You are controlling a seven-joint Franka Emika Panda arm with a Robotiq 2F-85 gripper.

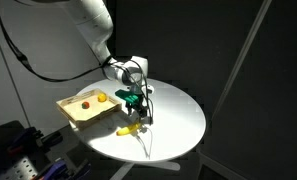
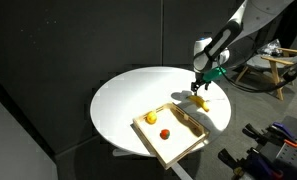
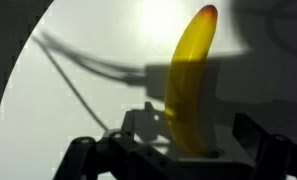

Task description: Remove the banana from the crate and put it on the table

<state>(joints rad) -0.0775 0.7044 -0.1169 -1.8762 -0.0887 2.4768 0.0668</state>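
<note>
The yellow banana [image 1: 130,129] lies on the round white table [image 1: 178,120], just outside the crate's near corner. It also shows in an exterior view [image 2: 199,99]. The pale tan crate [image 1: 80,112] sits at the table's edge and shows in both exterior views [image 2: 180,148]. My gripper [image 1: 138,100] hangs a little above the banana, open and empty, as an exterior view [image 2: 201,84] also shows. In the wrist view the banana [image 3: 191,70] lies on the table [image 3: 98,40] below and between the spread fingers [image 3: 193,138].
A yellow round fruit [image 1: 102,98] and a small red fruit [image 1: 85,104] lie in the crate; both also show in an exterior view, the yellow fruit [image 2: 151,119] and the red fruit [image 2: 165,133]. Dark curtains stand behind the table.
</note>
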